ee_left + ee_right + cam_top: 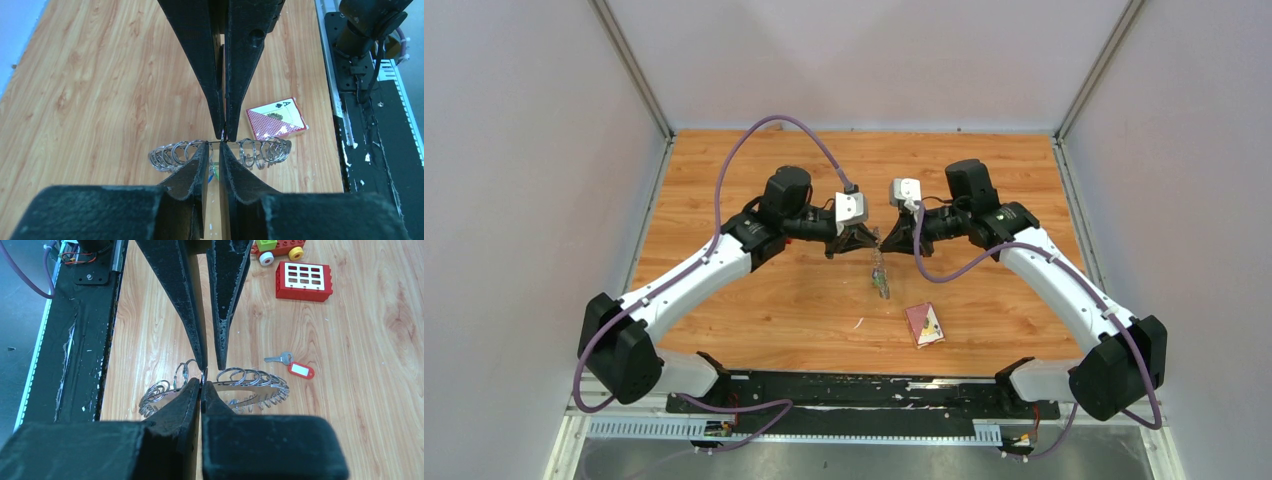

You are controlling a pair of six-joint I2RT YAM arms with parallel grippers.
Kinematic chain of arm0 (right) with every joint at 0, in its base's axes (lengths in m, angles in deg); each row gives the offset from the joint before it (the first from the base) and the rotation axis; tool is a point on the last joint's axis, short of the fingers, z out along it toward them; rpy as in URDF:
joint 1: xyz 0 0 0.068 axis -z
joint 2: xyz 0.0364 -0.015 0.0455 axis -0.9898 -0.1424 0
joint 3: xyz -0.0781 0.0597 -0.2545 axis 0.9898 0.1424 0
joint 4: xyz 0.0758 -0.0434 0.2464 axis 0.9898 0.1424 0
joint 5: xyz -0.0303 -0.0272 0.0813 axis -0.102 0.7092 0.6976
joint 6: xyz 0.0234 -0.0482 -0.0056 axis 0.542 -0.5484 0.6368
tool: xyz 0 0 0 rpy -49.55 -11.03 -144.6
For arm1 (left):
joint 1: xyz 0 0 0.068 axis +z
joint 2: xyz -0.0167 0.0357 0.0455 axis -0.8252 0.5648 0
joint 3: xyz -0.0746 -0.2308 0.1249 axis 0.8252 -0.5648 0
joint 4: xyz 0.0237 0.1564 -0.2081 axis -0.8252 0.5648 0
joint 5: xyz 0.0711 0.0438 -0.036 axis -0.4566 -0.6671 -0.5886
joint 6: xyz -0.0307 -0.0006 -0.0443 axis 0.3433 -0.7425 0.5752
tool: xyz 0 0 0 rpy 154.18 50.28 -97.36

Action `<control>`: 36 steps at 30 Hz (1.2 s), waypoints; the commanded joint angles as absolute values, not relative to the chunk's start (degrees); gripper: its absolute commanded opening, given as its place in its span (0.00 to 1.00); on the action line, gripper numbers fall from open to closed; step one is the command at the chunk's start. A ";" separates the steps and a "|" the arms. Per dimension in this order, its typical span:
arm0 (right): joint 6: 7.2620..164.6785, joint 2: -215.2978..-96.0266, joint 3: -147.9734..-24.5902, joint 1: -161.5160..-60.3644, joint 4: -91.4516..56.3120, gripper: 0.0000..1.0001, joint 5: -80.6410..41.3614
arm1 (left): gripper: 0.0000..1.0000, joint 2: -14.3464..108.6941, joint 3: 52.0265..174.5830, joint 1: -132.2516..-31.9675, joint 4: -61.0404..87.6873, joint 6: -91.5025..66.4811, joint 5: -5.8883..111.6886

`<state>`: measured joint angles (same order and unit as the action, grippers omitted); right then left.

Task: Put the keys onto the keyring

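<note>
We have the keyring up between the two tools, right where their tips meet. It is a grey ring strung with small wire loops, and the loops droop away on both sides of the pinch point. The right gripper is clamped on the keyring's wire, jaws pressed together with only that thin wire between them. The left gripper sits nose to nose with it from the opposite side. Its jaws are a sliver apart and the wire runs across the gap at the very tips; we can't tell whether either finger presses on it. Through that gap, below the left gripper's tips, a small green-and-blue item shows, too small for us to name. A key with a red tag lies flat on the wooden table, below and off to one side of the right gripper's tips. It is just past the loops and clear of them, with the silver blade on the tag's gripper-facing end. Well beyond the key on that same side sits a red block with white squares. Next to the block are toy bricks in green, red and yellow, cut off by the frame edge. On the other side of the tools, under the right gripper's fingers as the left wrist sees it, is a pack of playing cards, its box printed with a red pattern and an ace of spades. It is near the loops but not touching them.
</note>
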<state>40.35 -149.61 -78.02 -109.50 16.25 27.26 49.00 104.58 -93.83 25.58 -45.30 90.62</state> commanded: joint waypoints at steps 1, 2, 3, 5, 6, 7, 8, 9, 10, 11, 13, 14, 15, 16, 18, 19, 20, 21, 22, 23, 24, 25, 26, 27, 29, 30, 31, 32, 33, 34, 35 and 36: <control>42.94 -147.60 -78.57 -110.53 9.48 0.00 30.55 | 0.19 50.18 104.30 -94.39 21.98 -44.38 90.33; 43.47 -147.57 -78.51 -110.55 9.05 0.00 30.02 | 0.19 50.32 104.18 -94.42 21.98 -44.34 90.42; 43.89 -147.57 -78.51 -110.54 8.66 0.00 29.55 | 0.19 50.27 104.05 -94.45 21.98 -44.39 90.64; 44.10 -147.53 -78.29 -110.51 8.27 0.00 28.89 | 0.20 50.28 103.78 -94.46 21.83 -44.38 91.30; 44.24 -147.53 -78.18 -110.55 8.07 0.00 28.60 | 0.21 50.32 103.72 -94.46 21.96 -44.44 91.54; 44.25 -147.49 -78.07 -110.55 7.91 0.00 28.41 | 0.22 50.28 103.63 -94.46 22.01 -44.41 91.84; 44.27 -147.50 -78.00 -110.55 7.72 0.00 28.17 | 0.23 50.25 103.60 -94.46 22.17 -44.44 92.06; 44.25 -147.48 -77.86 -110.51 7.68 0.00 28.03 | 0.24 50.25 103.62 -94.46 22.26 -44.55 92.26; 44.22 -147.46 -77.88 -110.55 7.60 0.00 27.93 | 0.24 50.21 103.59 -94.46 22.30 -44.53 92.46; 44.13 -147.44 -77.81 -110.55 7.52 0.00 27.89 | 0.25 50.24 103.62 -94.46 22.56 -44.65 92.72; 44.07 -147.30 -77.59 -110.57 7.31 0.00 27.76 | 0.25 50.22 103.52 -94.46 22.81 -44.83 93.14; 44.01 -147.35 -77.54 -110.56 7.26 0.00 27.82 | 0.25 50.28 103.44 -94.47 22.93 -45.02 93.20; 44.00 -147.30 -77.47 -110.55 7.24 0.00 28.01 | 0.25 50.40 103.25 -94.46 22.90 -45.12 93.27; 44.00 -147.31 -77.45 -110.52 7.24 0.00 28.19 | 0.25 50.39 103.10 -94.46 22.90 -45.24 93.27; 44.13 -147.32 -77.41 -110.54 7.21 0.00 28.58 | 0.23 50.53 102.73 -94.46 22.59 -45.14 93.35; 44.14 -147.35 -77.36 -110.51 7.16 0.00 28.65 | 0.22 50.52 102.68 -94.46 22.53 -45.19 93.38; 44.10 -147.31 -77.36 -110.54 7.18 0.00 28.69 | 0.20 50.51 102.60 -94.46 22.49 -45.22 93.43; 44.07 -147.26 -77.31 -110.49 7.11 0.00 28.82 | 0.18 50.58 102.64 -94.46 22.40 -45.13 93.54; 44.06 -147.15 -77.21 -110.53 7.00 0.00 28.94 | 0.15 50.64 102.70 -94.46 22.37 -45.10 93.71; 44.07 -147.13 -77.18 -110.53 6.90 0.00 29.04 | 0.14 50.80 102.79 -94.50 22.31 -44.84 93.94; 44.27 -147.13 -77.18 -110.53 6.76 0.00 28.95 | 0.14 51.08 102.98 -94.46 22.19 -44.49 94.29; 44.45 -147.24 -77.18 -110.55 6.65 0.00 28.80 | 0.14 51.43 103.15 -94.46 22.02 -43.89 94.64; 44.52 -147.24 -77.18 -110.50 6.55 0.00 28.72 | 0.14 51.82 103.42 -94.51 21.88 -43.34 95.14; 44.50 -147.25 -77.06 -110.61 6.41 0.00 28.65 | 0.14 52.38 103.69 -94.46 21.87 -42.79 95.49; 44.46 -147.13 -76.80 -110.71 6.19 0.00 28.04 | 0.14 53.29 104.48 -94.47 22.16 -41.88 96.13; 44.25 -147.05 -76.61 -110.77 6.12 0.00 27.58 | 0.13 53.73 104.86 -94.46 22.24 -41.41 96.27; 43.95 -146.92 -76.38 -110.86 5.95 0.00 27.04 | 0.13 54.03 105.12 -94.48 22.20 -40.90 96.60; 43.81 -146.85 -76.13 -110.92 5.84 0.00 26.59 | 0.13 54.23 105.41 -94.46 22.15 -40.42 96.66; 43.56 -146.83 -75.98 -110.98 5.83 0.00 26.25 | 0.13 54.40 105.61 -94.46 22.11 -39.94 96.61; 43.33 -146.75 -75.83 -111.06 5.83 0.00 25.96 | 0.13 54.57 105.80 -94.46 22.03 -39.46 96.48; 43.08 -146.74 -75.74 -111.20 5.83 0.00 25.71 | 0.13 54.83 106.03 -94.48 22.05 -39.07 96.38; 43.04 -146.67 -75.69 -111.25 5.85 0.00 25.48 | 0.13 55.01 106.23 -94.46 22.07 -38.66 96.22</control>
